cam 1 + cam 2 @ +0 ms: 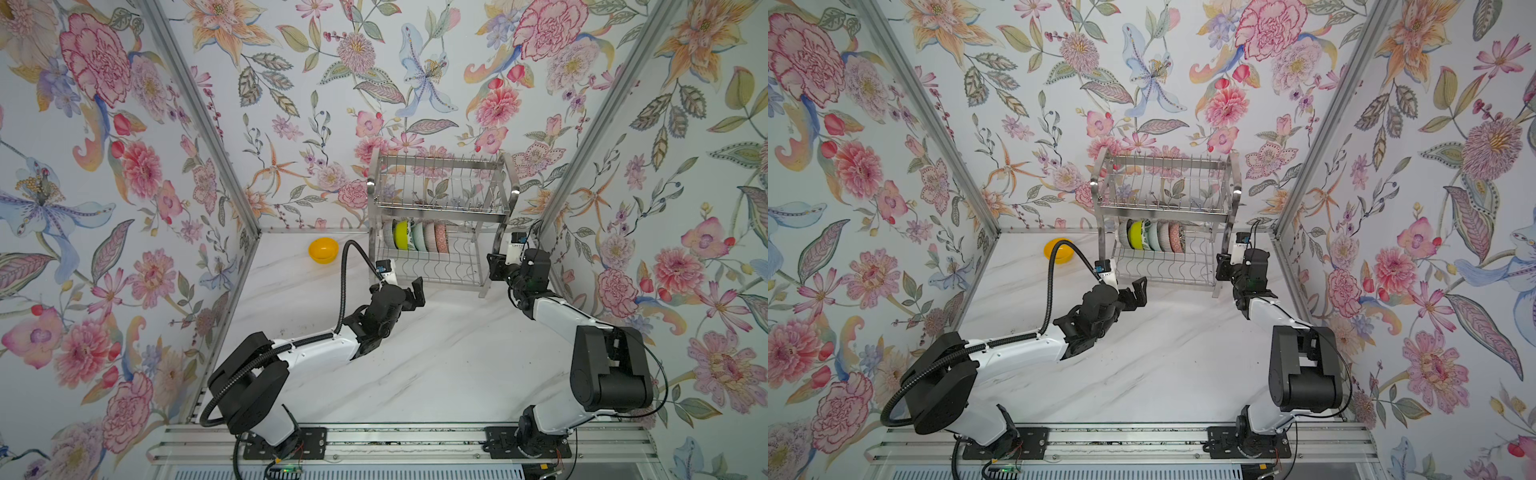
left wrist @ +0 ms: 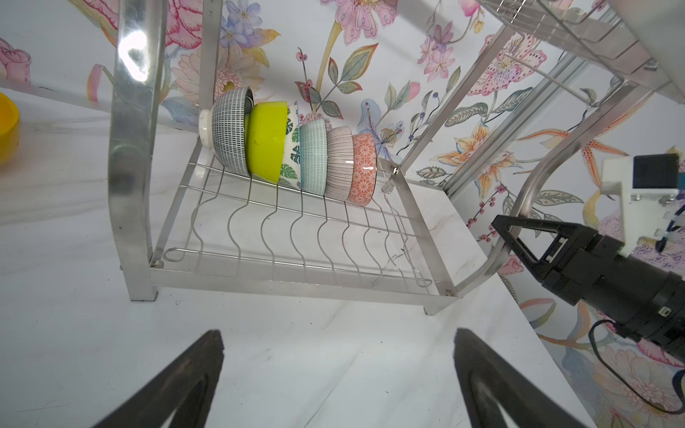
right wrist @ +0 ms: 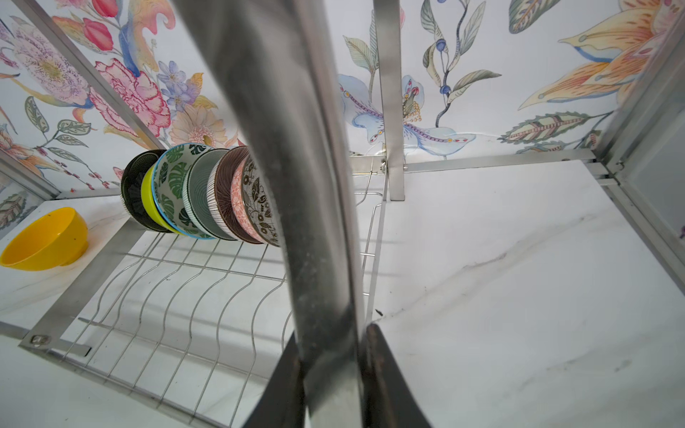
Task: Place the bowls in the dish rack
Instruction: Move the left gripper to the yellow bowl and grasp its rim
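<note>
Flowered booth is enclosing a white marbled tabletop [image 1: 415, 374].

Floral wallpaper [image 1: 332, 83], busy with pink, orange and blue blooms and grey-green leaves on a pale ground, is covering the back wall and both side walls in both top views. Two silver metal posts are rising in the back corners, one on the left [image 1: 203, 116] and one on the right [image 1: 602, 116], and a thin metal strip [image 1: 311, 229] is running along the foot of the back wall. A ribbed aluminium rail [image 1: 395, 440] is lying across the near edge of the tabletop. Faint grey veins are streaking the surface, and a few small dark specks [image 3: 378, 312] are dotting it.
</note>
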